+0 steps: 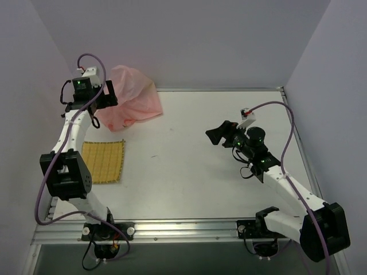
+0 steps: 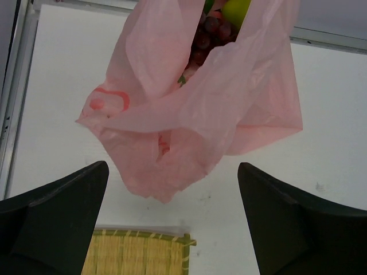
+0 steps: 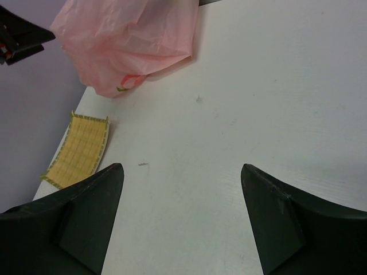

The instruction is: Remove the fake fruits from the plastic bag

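Item: thin translucent pink plastic bag [image 2: 189, 114], soft and wrinkled, slumped at the far left corner of the white bench [image 1: 189, 172]. Contents: fake fruits [image 2: 211, 33], not yet removed; a glossy yellow-green rounded fruit [image 2: 236, 10] and dark red grape-like beads show through the opening. Left claw [image 2: 173, 169]: spread wide, empty, just before the bag, probably lined up to reach in. Right claw [image 3: 182, 167]: wide, empty, well apart. Flat yellow woven mat [image 1: 103, 161]: nearby

White arms [image 1: 73, 129] with black joints [image 1: 66, 175], purple cables [image 1: 292, 133], green lights [image 1: 78, 83] and black fingers [image 2: 57, 223].
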